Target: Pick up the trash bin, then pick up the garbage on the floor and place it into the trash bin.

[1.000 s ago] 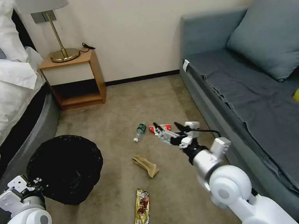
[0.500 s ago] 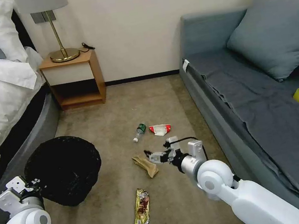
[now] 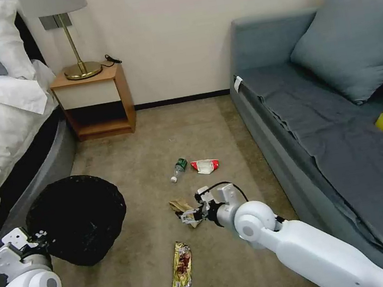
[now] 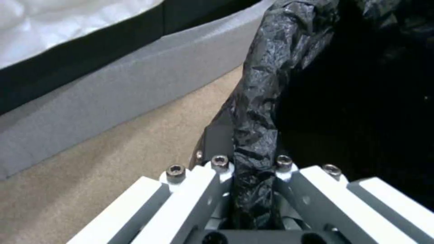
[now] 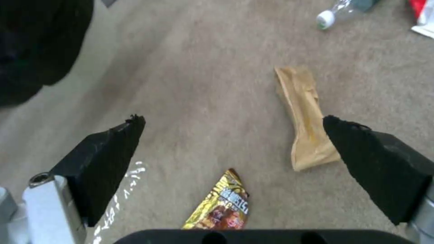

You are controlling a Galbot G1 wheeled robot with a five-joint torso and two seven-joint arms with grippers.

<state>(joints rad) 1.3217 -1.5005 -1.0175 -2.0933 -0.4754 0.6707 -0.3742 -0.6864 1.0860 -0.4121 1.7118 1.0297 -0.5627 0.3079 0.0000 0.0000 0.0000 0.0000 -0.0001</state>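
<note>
Lowered toward frame centre since a second ago, the right gripper [image 3: 187,216] hangs spread wide over the tan paper wad [image 3: 185,209], with the snack wrapper [image 3: 181,267], its print unreadable, just below. Left gripper [image 4: 253,189] grasps the trash bin [image 3: 75,218] liner at lower left beside the bed [image 3: 3,138]. Green-labelled bottle [image 3: 178,169] and red-and-white packet [image 3: 205,165] lie above on open carpet [image 3: 139,276].

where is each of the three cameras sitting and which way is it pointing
Head view: on the robot's head, facing forward and down at the carpet litter; both white arms show.
Left wrist view: on the left arm, looking along the left gripper, shut on the black-bagged round trash bin.
Right wrist view: on the right arm, looking down between the open right gripper at the carpet.
Shared: head and right wrist views both show the flat tan paper wad and the gold-brown snack wrapper.
</note>
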